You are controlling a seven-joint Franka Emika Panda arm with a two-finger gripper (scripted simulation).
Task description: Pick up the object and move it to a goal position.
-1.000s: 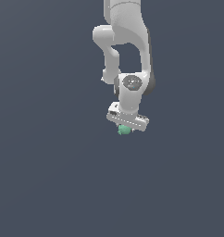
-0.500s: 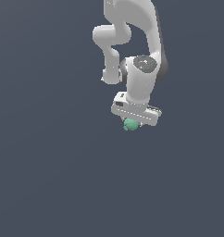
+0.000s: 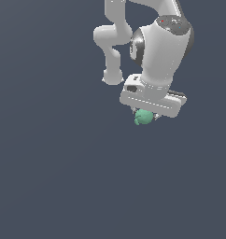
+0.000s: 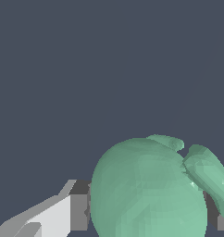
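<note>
Between my jaws sits the teal-green lumpy object (image 3: 144, 116), tucked right under my gripper (image 3: 146, 115) and touching it. My jaws are clamped on it: in the wrist view the object (image 4: 151, 190) fills the space between my fingers (image 4: 79, 210), one grey pad pressing its flank, with a second finger edge just showing on the opposite side. A small nub and a thicker lobe stick out from its rounded body, at about one o'clock on the blob as the wrist camera renders it.

From the exterior view, the object hangs at roughly six o'clock from my white hand block, which is tilted, its end toward that view's right riding lower. My forearm and wrist rise from the hand toward twelve o'clock, and the arm's elbow link curls away at about ten o'clock. Around everything lies a flat, dark slate-blue surface (image 3: 54, 177), plain in both views; I cannot tell whether the object touches it.
</note>
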